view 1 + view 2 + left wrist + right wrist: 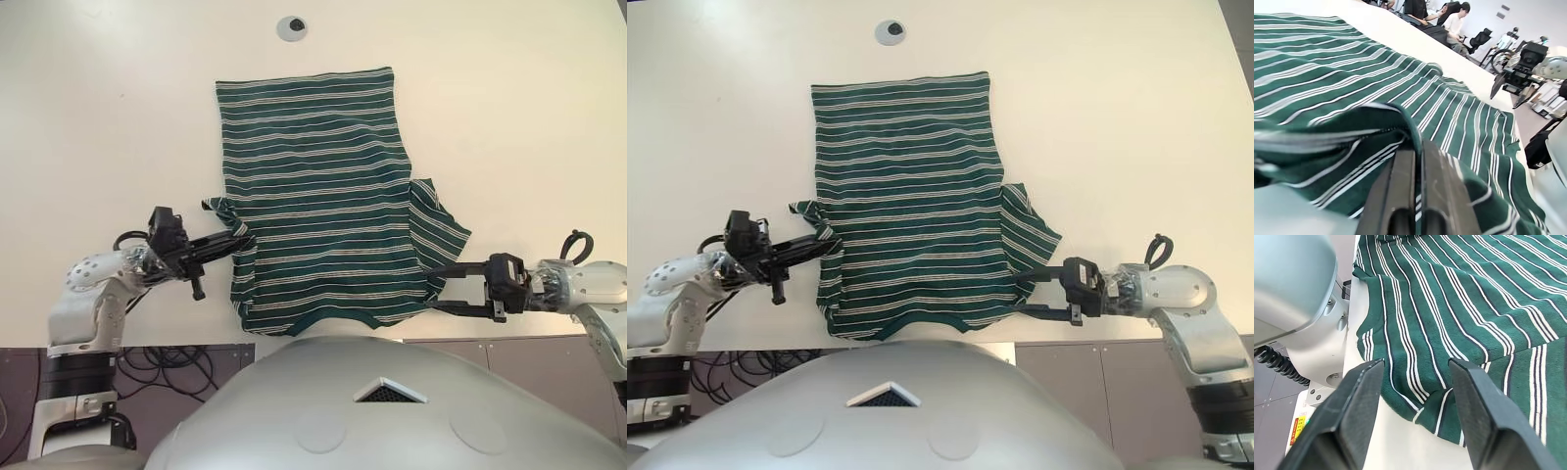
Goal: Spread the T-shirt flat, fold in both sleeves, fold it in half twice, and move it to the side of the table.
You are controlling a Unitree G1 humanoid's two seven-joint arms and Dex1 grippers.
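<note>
Found spread on the white counter: a dark green cotton T-shirt with white stripes. Lies with its long axis running straight away from the robot, collar end nearest. Left sleeve bunched at the left edge. Left fingers together, pinched on that sleeve's fabric. Right fingers apart, straddling the cloth's near right corner without gripping it. Judged: sleeve fold next, pulling inward across the long axis; left arm better placed to start.

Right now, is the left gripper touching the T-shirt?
Touching. In the left wrist view the left gripper has its fingers shut on the T-shirt.
</note>
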